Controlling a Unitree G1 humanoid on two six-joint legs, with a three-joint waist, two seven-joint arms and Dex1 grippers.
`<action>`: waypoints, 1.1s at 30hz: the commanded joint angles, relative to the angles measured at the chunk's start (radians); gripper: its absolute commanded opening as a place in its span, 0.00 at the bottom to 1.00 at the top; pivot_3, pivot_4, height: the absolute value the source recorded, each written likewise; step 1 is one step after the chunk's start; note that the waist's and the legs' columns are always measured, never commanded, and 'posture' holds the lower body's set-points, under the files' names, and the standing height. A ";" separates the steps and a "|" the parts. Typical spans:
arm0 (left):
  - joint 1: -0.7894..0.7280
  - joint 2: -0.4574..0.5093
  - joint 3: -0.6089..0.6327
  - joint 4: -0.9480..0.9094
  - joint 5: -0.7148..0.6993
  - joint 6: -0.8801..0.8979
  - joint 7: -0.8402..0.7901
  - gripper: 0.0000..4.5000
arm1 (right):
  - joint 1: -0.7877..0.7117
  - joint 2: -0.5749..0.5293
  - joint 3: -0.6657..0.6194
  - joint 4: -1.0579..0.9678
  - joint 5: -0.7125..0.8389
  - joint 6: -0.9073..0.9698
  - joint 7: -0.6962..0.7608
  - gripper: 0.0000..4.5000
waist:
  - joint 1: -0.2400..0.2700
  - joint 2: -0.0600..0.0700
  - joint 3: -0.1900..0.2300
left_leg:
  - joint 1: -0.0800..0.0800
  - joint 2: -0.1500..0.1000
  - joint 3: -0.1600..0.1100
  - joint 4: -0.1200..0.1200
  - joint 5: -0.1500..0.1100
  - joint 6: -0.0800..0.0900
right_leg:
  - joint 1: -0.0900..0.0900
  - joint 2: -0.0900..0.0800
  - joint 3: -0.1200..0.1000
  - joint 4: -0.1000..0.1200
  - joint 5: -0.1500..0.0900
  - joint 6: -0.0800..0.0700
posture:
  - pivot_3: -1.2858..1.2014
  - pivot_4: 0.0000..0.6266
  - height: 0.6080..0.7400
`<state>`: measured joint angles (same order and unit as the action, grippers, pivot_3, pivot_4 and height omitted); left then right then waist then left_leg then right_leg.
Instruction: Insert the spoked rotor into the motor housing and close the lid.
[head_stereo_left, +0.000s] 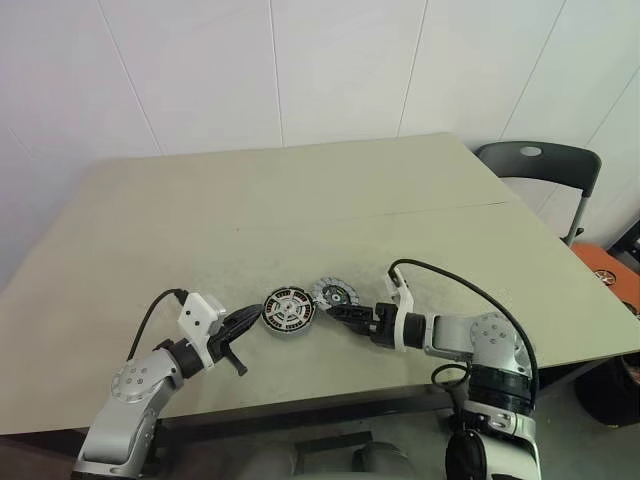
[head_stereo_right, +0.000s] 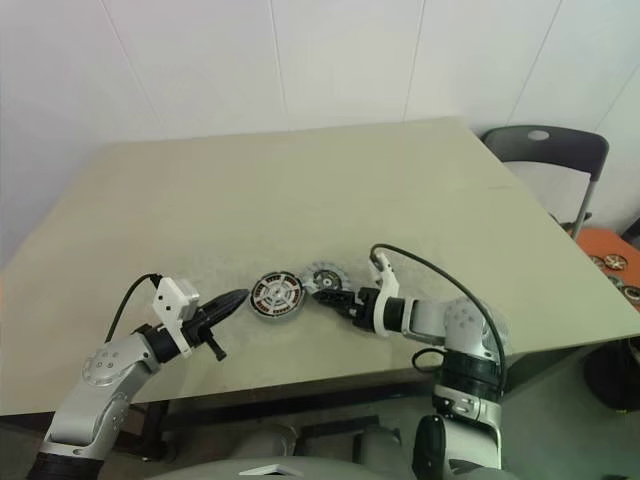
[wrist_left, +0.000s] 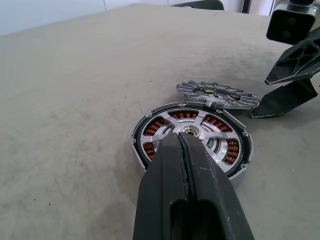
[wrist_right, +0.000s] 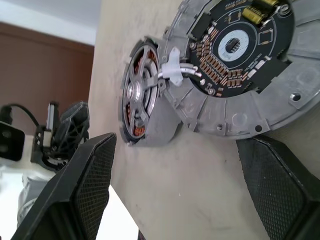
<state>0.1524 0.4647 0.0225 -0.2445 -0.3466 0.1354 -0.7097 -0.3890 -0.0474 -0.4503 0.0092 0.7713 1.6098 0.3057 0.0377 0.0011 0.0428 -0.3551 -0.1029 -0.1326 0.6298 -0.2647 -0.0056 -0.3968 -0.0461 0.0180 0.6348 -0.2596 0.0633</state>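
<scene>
Right gripper: jaws spread wide, empty, flanking the near rim of the lid, a disc lying open with a circuit board showing. Just beyond and touching it sits the motor housing; a spoked rotor appears already seated over the copper windings. Left gripper: shut, empty, tip at the housing. Remaining: close the lid.

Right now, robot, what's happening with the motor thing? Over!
Left gripper shut, tip at motor housing. Right gripper open beside grey circuit-board disc. Housing holds spoked part; disc lies alongside, wired to it. Nothing blocking.
</scene>
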 joint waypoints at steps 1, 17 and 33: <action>-0.025 -0.001 0.015 0.008 0.006 -0.034 -0.003 0.00 | -0.029 0.019 -0.089 0.027 -0.050 -0.007 -0.089 0.88 | -0.001 0.002 -0.001 | 0.000 0.000 0.000 0.000 0.000 0.000 | 0.000 0.000 0.000 0.000 0.000 0.000 | 0.52 0.00 1.00; -0.052 -0.010 0.021 0.046 0.008 -0.060 -0.021 0.00 | -0.138 0.101 -0.080 0.152 -0.063 -0.269 -0.153 0.23 | -0.028 0.007 -0.003 | -0.001 0.000 0.000 -0.002 0.000 0.000 | -0.003 0.000 0.000 0.000 0.005 -0.001 | 0.52 0.00 1.00; -0.055 -0.004 0.049 0.133 0.016 -0.127 -0.055 0.00 | -0.089 -0.120 0.382 -0.039 -0.210 -0.611 0.149 0.00 | -0.028 0.010 -0.002 | -0.003 0.000 0.000 -0.004 0.000 0.000 | -0.005 0.000 0.000 -0.001 0.005 -0.001 | 0.52 0.00 1.00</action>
<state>0.1103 0.4527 0.0493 -0.1069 -0.3269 0.0397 -0.7585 -0.4766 -0.1428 -0.1321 0.0275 0.6076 1.0910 0.4107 0.0101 0.0107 0.0411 -0.3585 -0.1024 -0.1323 0.6263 -0.2646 -0.0053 -0.4019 -0.0462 0.0177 0.6339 -0.2548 0.0626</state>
